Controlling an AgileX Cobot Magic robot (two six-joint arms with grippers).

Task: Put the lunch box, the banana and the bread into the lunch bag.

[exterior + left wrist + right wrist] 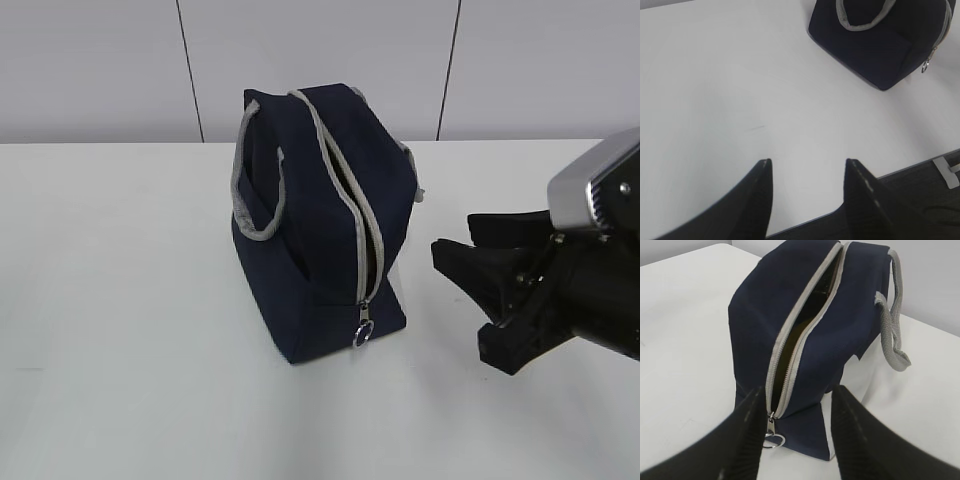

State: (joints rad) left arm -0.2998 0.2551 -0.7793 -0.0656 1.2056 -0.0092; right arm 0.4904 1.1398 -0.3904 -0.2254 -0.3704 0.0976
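The navy lunch bag (320, 230) stands on the white table, its grey zipper undone along the top and the slit gaping a little. Its metal ring pull (363, 335) hangs at the near end. My right gripper (458, 238) hovers open to the right of the bag, apart from it. In the right wrist view the lunch bag (810, 330) fills the frame, and the ring pull (774, 440) sits just inside the left finger of the right gripper (799, 389). My left gripper (808, 162) is open and empty over bare table, far from the lunch bag (880, 45). The lunch box, banana and bread are out of view.
The white table (120, 300) stretches wide on the bag's left and in front of it. Two grey webbing handles (258, 215) droop over the bag's sides. The table's front edge (905, 170) runs close under the left gripper. A pale wall stands behind.
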